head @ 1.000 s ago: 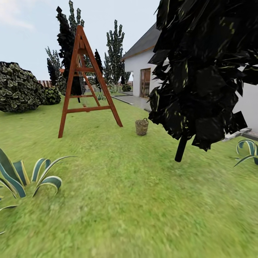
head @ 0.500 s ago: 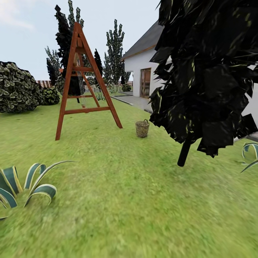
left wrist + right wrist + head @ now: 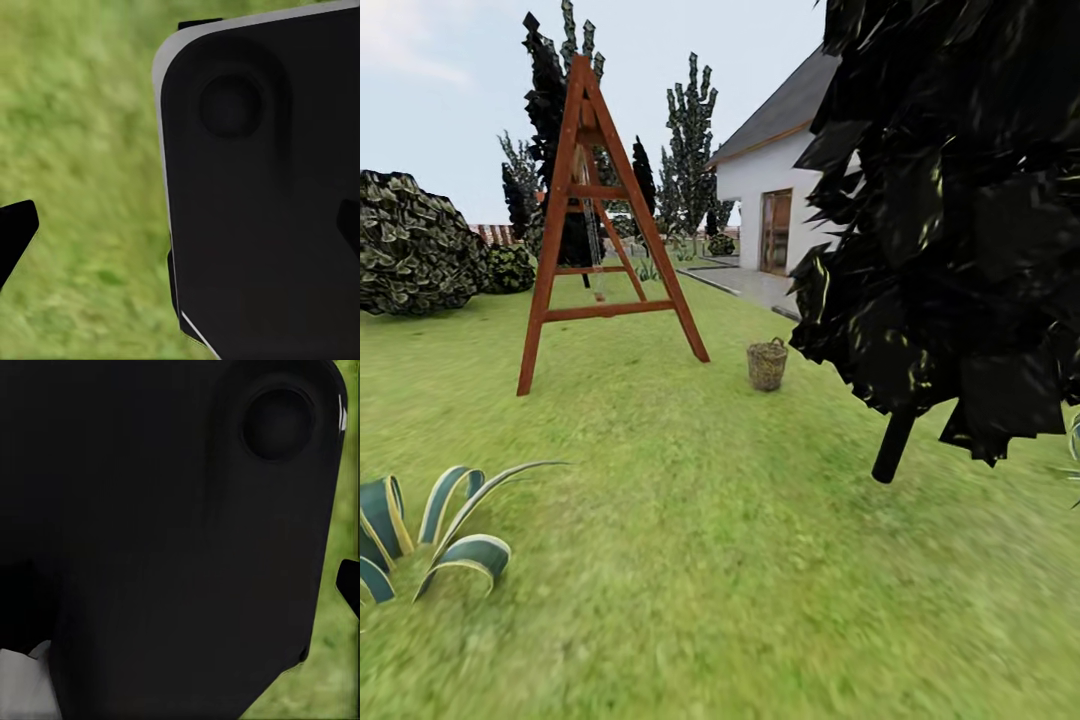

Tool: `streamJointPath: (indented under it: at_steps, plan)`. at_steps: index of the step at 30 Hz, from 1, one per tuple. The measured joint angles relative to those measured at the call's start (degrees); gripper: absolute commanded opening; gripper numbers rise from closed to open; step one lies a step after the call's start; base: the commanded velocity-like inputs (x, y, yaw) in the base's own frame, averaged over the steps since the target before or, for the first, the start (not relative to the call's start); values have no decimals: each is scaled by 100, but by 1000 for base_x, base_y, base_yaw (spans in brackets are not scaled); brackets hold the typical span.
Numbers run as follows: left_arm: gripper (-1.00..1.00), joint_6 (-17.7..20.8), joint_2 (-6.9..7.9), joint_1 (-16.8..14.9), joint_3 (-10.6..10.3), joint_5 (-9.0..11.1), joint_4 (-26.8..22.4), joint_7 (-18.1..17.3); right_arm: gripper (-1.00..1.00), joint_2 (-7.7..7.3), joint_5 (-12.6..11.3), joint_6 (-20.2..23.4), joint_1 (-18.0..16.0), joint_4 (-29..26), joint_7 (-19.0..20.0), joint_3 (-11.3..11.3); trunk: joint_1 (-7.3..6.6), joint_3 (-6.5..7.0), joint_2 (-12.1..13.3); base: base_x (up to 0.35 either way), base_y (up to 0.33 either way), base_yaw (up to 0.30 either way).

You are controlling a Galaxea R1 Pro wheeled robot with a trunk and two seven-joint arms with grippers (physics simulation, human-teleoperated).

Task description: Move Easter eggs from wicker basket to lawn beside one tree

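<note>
Pointing down at lawn (image 3: 82, 150), fingers (image 3: 15, 232) apart.

One wicker basket (image 3: 767, 364), one swing frame (image 3: 600, 230), one house (image 3: 775, 205).

light: bright, even daylight | shadows: faint | blur: near lawn (image 3: 740, 600) smeared | wrist views: soft

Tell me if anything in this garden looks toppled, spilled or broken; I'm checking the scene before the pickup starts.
Nothing stands out. The wicker basket stands upright on the lawn, between the wooden swing frame and the dark-leaved tree. No eggs lie on the grass; the basket's contents are too small to tell.
</note>
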Motion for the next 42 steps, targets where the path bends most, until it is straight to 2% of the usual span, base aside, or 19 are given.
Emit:
streamJointPath:
  at_steps: [18,42]
  plan:
    - [100,1,2,0,0,3,-1,-2,100,0,-1,-3,0,0,0,0,0,0,0,338,0,62]
    - [100,-7,3,0,0,6,-1,-3,100,0,7,0,0,-5,0,7,0,10,0,338,0,-42]
